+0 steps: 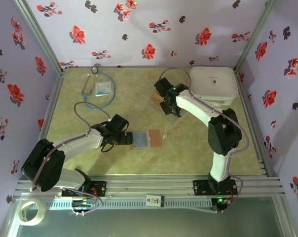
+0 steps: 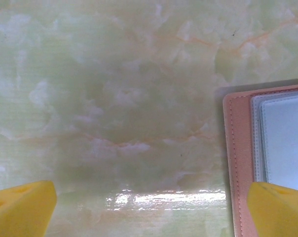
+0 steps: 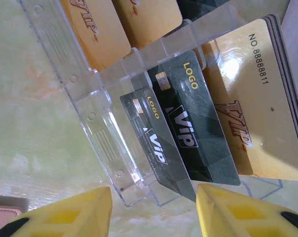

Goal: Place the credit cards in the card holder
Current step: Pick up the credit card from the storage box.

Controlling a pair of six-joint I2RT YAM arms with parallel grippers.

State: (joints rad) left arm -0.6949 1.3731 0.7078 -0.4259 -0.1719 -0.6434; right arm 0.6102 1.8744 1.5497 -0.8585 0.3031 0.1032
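Observation:
The card holder (image 1: 148, 139) lies open on the table, reddish-brown with a greyish inside. In the left wrist view the card holder (image 2: 267, 148) is at the right edge. My left gripper (image 1: 125, 139) (image 2: 149, 212) stands open just left of it, its right fingertip (image 2: 279, 210) over the holder's edge. The credit cards sit in a clear plastic stand (image 3: 104, 133): two black VIP cards (image 3: 188, 128) and several gold cards (image 3: 257, 103). My right gripper (image 1: 172, 109) (image 3: 154, 217) hovers open just before the stand, nothing between its fingers. A tan card edge (image 1: 158, 100) peeks out beside it.
A big white case (image 1: 213, 81) stands at the back right, close behind the right arm. A blue stethoscope (image 1: 112, 91) and a white-blue packet (image 1: 103, 89) lie at the back left. A tape roll (image 1: 31, 211) lies off the table at the near left.

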